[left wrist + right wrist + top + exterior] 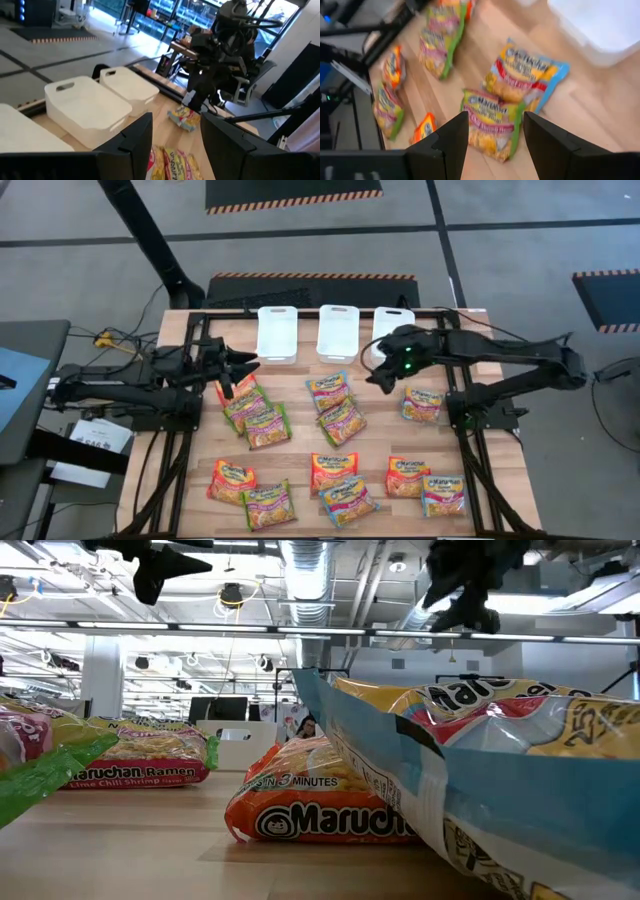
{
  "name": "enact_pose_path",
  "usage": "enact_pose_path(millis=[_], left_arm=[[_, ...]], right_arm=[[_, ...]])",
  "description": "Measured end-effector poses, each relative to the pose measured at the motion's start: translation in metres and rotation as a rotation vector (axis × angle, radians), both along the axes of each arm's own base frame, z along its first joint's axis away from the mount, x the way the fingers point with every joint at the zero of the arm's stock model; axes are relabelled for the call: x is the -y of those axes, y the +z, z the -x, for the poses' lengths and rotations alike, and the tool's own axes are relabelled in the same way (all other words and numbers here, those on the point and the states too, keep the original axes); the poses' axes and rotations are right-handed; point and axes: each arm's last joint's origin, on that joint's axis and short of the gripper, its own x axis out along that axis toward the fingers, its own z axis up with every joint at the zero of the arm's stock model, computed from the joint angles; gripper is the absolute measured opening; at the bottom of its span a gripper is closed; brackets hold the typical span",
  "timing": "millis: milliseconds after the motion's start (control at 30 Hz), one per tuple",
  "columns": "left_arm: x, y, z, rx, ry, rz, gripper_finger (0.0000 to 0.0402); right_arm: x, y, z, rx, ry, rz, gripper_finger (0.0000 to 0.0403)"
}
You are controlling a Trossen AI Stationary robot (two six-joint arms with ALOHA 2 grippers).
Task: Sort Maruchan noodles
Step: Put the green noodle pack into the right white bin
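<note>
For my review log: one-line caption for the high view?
Both end effectors, left and right, open above scattered ramen packets; three white bins empty.

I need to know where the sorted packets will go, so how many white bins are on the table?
3, in a row along the table's far edge: left white bin, middle white bin, right white bin, partly hidden under the right arm. None seems hidden.
</note>
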Motion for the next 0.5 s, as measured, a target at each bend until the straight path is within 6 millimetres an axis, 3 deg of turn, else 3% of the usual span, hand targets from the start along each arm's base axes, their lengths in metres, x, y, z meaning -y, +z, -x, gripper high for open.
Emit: enact_pose_path(millis=[500], left_arm=[[0.000, 0.000, 0.000, 0.006, -0.003, 0.010, 0.0153]], right_arm=[[0.002, -0.065, -0.045, -0.245, 0.057, -0.123, 0.0214]])
